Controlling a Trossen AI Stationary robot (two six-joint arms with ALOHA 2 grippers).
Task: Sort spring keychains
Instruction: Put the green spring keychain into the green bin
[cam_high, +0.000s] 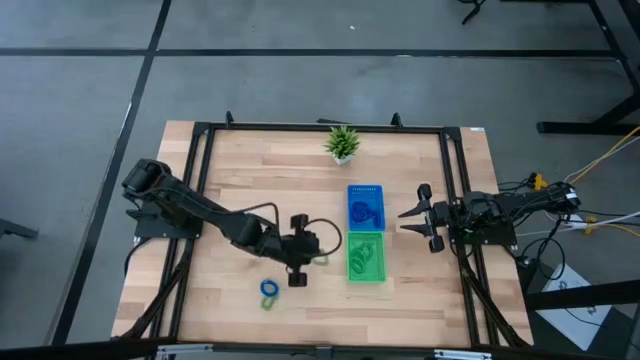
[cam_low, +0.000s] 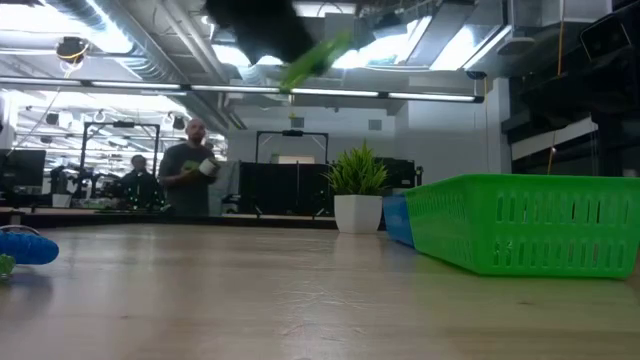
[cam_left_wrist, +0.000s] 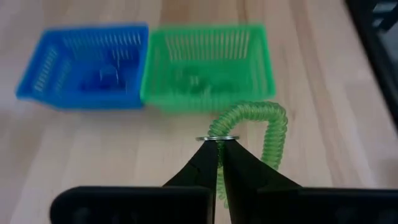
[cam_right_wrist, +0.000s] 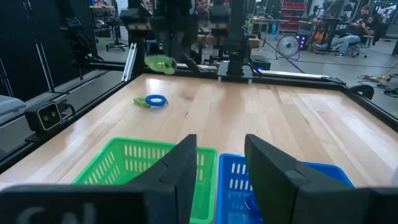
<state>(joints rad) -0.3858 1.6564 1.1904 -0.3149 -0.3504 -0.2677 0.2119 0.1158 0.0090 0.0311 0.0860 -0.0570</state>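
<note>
My left gripper (cam_left_wrist: 219, 149) is shut on a light green spring keychain (cam_left_wrist: 254, 129), held in the air just left of the green tray (cam_high: 366, 258); the low view shows the keychain (cam_low: 316, 58) well above the table. A blue keychain (cam_high: 268, 288), with a bit of green coil beside it, lies flat on the wood near the front edge; it also shows in the right wrist view (cam_right_wrist: 153, 100). Several coils sit in the blue tray (cam_high: 366, 206) and the green tray. My right gripper (cam_right_wrist: 221, 167) waits open to the right of the two trays. My left gripper pinches the green keychain at its metal ring end (cam_left_wrist: 217, 138) between the tips of its two fingers. The coil loops out beyond the fingertips toward the green tray (cam_left_wrist: 205, 68). The keychain is lifted clear of the table.
A small potted plant (cam_high: 342, 143) stands at the table's far edge, behind the trays. A black frame (cam_high: 200, 170) runs around the work area. People stand in the room beyond the table (cam_low: 190, 165). Bare wood lies between the loose keychains and the trays.
</note>
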